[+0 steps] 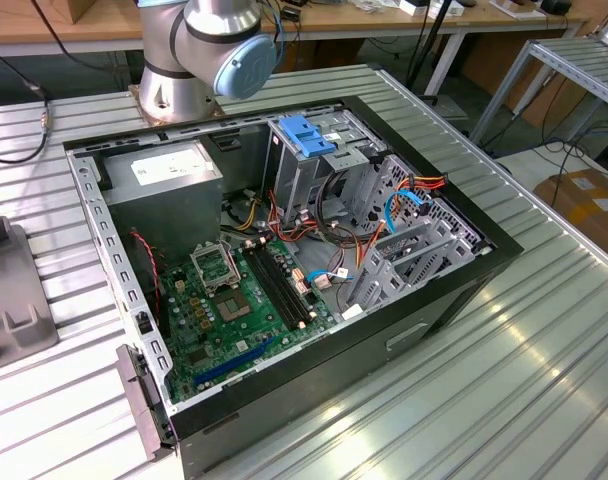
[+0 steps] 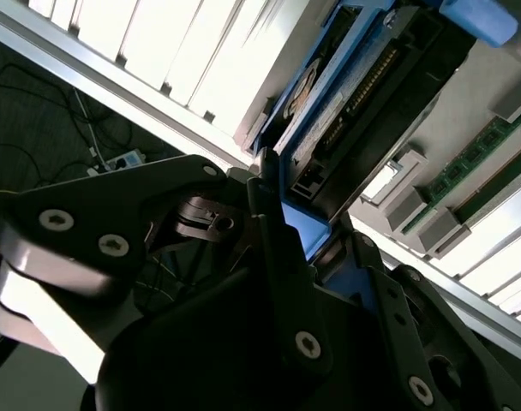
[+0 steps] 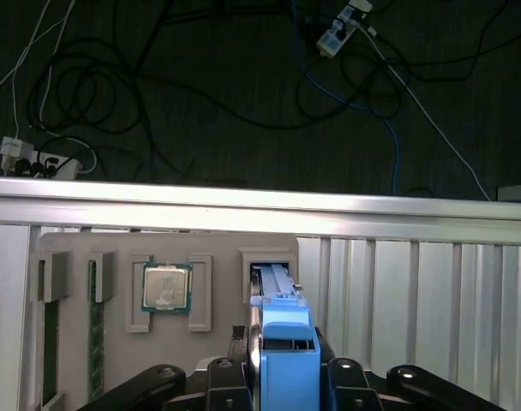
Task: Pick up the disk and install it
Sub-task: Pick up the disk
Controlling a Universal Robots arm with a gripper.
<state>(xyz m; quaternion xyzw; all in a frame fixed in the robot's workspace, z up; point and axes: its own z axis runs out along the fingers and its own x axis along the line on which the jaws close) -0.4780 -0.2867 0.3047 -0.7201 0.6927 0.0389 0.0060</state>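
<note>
The disk point(image 3: 276, 295) is a slim drive in a bright blue carrier. It stands on edge in a slot of a grey parts tray point(image 3: 222, 248). My gripper point(image 3: 283, 366) straddles its near end, and a black finger point(image 3: 235, 370) presses on each side of the blue frame. In the second wrist view the disk point(image 2: 346, 98) runs away from the gripper point(image 2: 296, 229), with its connector edge showing. The open computer case point(image 1: 284, 250) lies on its side on the table, away from the tray.
The grey tray also holds a processor chip point(image 3: 166, 287) and memory sticks point(image 3: 95, 334). It sits by the table's edge, with cables on the floor beyond. Inside the case are a blue forked bracket point(image 1: 309, 135) on the drive cage, the motherboard point(image 1: 239, 310) and loose wires.
</note>
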